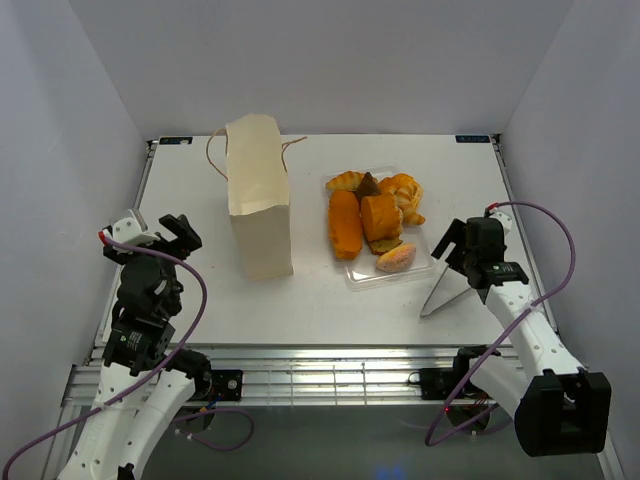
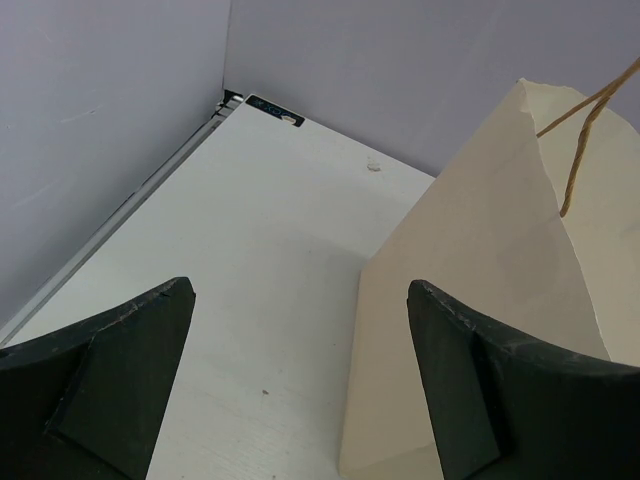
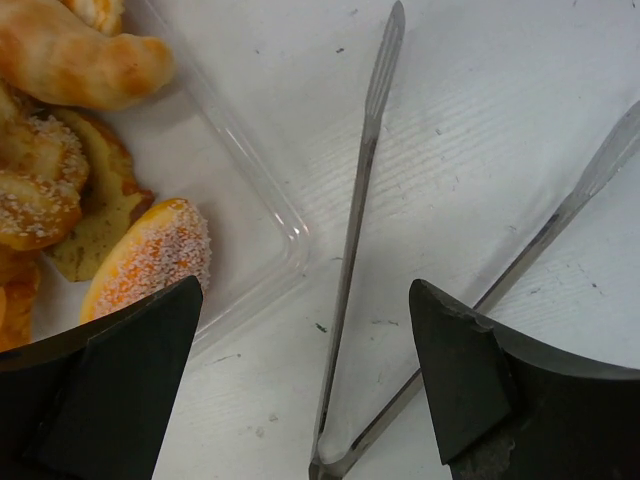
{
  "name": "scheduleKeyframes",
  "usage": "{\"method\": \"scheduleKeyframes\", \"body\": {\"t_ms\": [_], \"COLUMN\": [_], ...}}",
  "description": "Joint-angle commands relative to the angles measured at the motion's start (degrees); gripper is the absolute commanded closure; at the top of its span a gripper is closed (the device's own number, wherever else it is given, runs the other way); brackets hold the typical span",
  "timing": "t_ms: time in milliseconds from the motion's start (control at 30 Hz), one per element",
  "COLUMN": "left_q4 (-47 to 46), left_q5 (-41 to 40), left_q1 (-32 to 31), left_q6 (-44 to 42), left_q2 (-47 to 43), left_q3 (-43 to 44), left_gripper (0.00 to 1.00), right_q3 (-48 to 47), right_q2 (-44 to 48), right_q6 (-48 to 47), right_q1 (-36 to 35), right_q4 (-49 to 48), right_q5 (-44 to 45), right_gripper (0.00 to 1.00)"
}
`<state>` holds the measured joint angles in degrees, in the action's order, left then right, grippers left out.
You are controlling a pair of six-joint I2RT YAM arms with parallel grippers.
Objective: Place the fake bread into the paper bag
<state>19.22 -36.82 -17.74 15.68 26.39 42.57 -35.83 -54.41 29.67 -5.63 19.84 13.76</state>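
The paper bag (image 1: 258, 200) stands upright at the table's left middle, its string handles at the top. The fake bread (image 1: 372, 218) lies in a clear plastic tray (image 1: 425, 262): orange loaves, croissants, a dark piece and a pinkish bun (image 1: 396, 259). My left gripper (image 1: 180, 232) is open and empty, left of the bag. In the left wrist view the bag (image 2: 480, 300) is just ahead on the right of the gripper (image 2: 300, 380). My right gripper (image 1: 450, 258) is open and empty, right of the tray. In the right wrist view the gripper (image 3: 305, 385) hovers over metal tongs (image 3: 350, 250), with the bun (image 3: 150, 255) to the left.
Metal tongs (image 1: 445, 290) lie on the table right of the tray, under my right gripper. The clear tray's corner (image 3: 270, 215) is close to the tongs. Grey walls enclose the table on three sides.
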Motion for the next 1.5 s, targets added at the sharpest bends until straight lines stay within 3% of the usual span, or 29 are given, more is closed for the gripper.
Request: {"method": "scheduleKeyframes", "body": {"t_ms": [0,200,367,533,800,1033,1233,1467], "left_q4": [-0.3,-0.2,-0.1,0.0,0.1,0.1,0.0,0.1], "left_q5": [1.1,2.4,3.3,4.3,7.2,8.7,9.0,9.1], "left_q1": [0.2,0.2,0.2,0.2,0.2,0.1,-0.8,-1.2], "left_q6": [-0.5,-0.6,-0.6,-0.5,-0.2,0.1,0.0,-0.2], "left_q2": [-0.3,-0.5,-0.6,-1.3,-1.5,-2.7,-3.5,-4.4], "left_q3": [-0.5,-0.3,-0.3,-0.3,0.1,0.1,0.1,0.1], "left_gripper": [0.02,0.02,0.02,0.02,0.02,0.02,0.02,0.02], "right_q3": [-2.0,-3.6,1.1,3.8,0.0,1.6,5.2,4.9], "right_q2": [-2.3,-4.4,-0.5,0.2,-1.3,-0.8,-2.5,-5.3], "right_q6": [2.3,1.9,1.5,1.2,2.2,4.6,5.9,5.2], "right_q1": [0.2,0.2,0.2,0.2,0.3,0.3,0.3,0.3], "right_q4": [3.5,8.8,5.9,5.6,13.6,16.5,15.1,11.4], "right_q5": [4.3,3.5,-1.3,0.2,5.0,0.4,-5.7,-4.2], "right_gripper": [0.10,0.10,0.10,0.10,0.10,0.10,0.10,0.10]}}
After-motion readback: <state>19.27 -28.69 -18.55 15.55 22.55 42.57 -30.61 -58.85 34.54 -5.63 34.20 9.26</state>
